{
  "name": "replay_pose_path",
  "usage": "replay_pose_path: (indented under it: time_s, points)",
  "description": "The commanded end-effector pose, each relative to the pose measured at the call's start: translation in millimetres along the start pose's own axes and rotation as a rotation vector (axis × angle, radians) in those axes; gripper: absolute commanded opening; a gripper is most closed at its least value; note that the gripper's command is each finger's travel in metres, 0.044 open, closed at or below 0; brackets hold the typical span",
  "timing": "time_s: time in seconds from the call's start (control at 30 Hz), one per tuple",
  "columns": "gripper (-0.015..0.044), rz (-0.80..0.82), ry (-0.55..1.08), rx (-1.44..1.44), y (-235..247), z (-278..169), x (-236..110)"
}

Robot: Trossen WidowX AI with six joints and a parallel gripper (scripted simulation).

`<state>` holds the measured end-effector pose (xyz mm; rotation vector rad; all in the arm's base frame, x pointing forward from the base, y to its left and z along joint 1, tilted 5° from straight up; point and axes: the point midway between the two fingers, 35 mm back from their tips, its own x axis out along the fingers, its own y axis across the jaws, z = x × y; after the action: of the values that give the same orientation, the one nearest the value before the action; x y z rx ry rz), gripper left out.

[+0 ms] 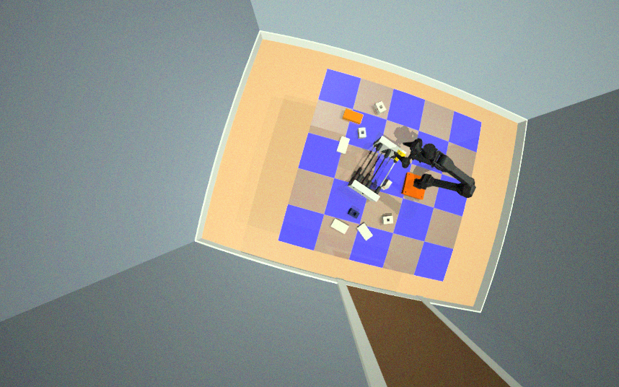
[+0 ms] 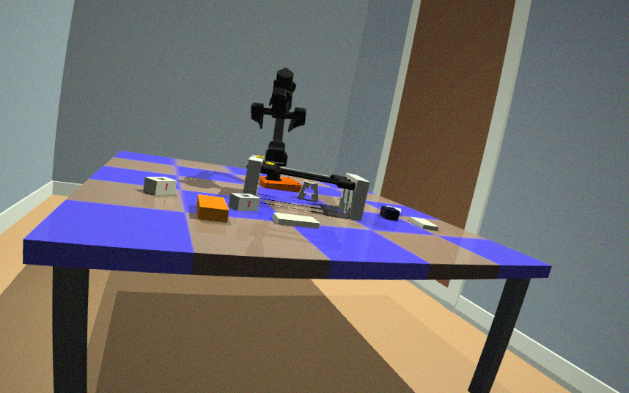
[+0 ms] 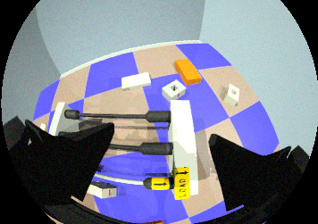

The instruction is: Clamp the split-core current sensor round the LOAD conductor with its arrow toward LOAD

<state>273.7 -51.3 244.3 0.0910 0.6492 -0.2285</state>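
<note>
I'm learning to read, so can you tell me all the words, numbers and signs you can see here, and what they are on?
"LOAD": probably, in tiny sideways black letters on the yellow tag on the white end block; too small to be sure.
Black arrow: on the yellow sleeve of the nearest white rod.
Red mark: on each small grey cube; too blurred to read.
Another black arrow: on the yellow tag, above "LOAD".
Nothing else is readable.

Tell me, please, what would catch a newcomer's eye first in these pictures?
The black arm rearing over the middle of the blue-and-tan checkered table, its gripper high with jaws spread wide and empty. Beneath it, dark conductors run between two pale end blocks, one yellow-tagged. An orange block sits nearer the front.
</note>
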Motion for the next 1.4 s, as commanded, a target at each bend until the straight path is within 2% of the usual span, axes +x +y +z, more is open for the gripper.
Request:
replay_pose_path:
  time_s: [0.0, 1.1, 1.37]
  points:
    - [0.044, -0.148, 0.447, 0.066, -31.9, -61.9, -44.3]
    - [0.044, -0.144, 0.451, 0.066, -30.2, -62.2, -43.2]
    - [0.044, -0.027, 0.648, 0.032, 53.4, -91.0, -10.5]
